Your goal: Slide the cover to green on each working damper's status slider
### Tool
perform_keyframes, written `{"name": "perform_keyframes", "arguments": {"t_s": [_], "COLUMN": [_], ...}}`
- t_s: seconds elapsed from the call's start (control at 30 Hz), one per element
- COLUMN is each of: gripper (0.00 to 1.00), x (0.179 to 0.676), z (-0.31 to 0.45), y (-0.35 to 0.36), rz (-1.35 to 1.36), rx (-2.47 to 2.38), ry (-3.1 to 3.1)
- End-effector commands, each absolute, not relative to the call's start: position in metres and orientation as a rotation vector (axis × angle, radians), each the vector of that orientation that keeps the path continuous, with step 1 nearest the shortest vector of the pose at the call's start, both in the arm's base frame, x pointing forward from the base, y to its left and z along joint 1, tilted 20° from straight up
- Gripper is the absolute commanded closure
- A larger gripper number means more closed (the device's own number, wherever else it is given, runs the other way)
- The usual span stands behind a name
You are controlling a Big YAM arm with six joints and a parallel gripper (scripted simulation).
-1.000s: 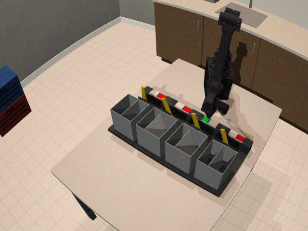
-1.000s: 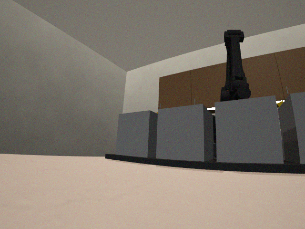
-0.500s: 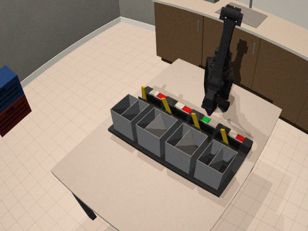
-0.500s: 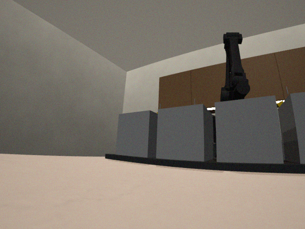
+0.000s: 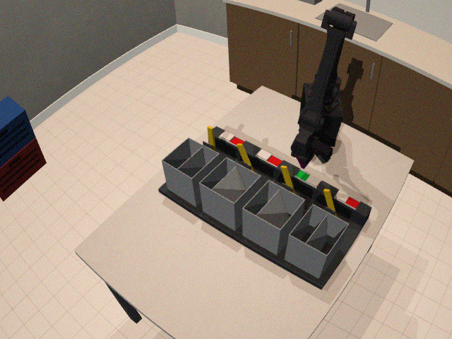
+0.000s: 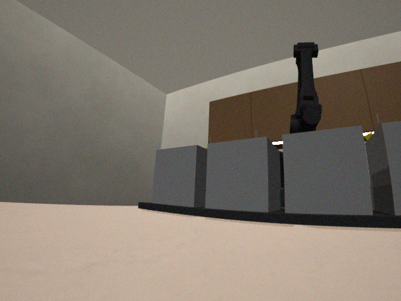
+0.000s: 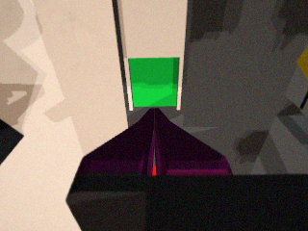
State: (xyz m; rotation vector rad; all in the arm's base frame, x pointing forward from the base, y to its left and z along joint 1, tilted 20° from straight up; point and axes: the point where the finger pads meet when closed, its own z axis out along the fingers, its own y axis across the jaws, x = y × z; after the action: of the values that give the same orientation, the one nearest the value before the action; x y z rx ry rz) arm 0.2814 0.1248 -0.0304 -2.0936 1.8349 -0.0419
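Note:
Four grey open-top dampers stand in a row on a dark base, each with a yellow lever behind it. The first slider and the second slider show a white cover beside red. The third slider shows green; in the wrist view the green patch lies just past my fingertips with the white cover beyond it. The fourth slider shows red. My gripper is shut and empty, just above the third slider's near end; it also shows in the wrist view.
Brown cabinets with a counter and sink stand behind the table. A blue and red box sits on the floor at the left. In the exterior view the damper fronts hide the sliders and my fingers.

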Motion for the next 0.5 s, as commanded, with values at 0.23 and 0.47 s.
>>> {"name": "perform_keyframes", "arguments": {"t_s": [0.23, 0.47], "gripper": [1.0, 1.0], "x": [0.308, 0.32], "z": [-0.048, -0.067], "y": [0.033, -0.049], "rz": [-0.064, -0.052], "rx": [-2.109, -2.108], "ry": [1.812, 1.822]}}
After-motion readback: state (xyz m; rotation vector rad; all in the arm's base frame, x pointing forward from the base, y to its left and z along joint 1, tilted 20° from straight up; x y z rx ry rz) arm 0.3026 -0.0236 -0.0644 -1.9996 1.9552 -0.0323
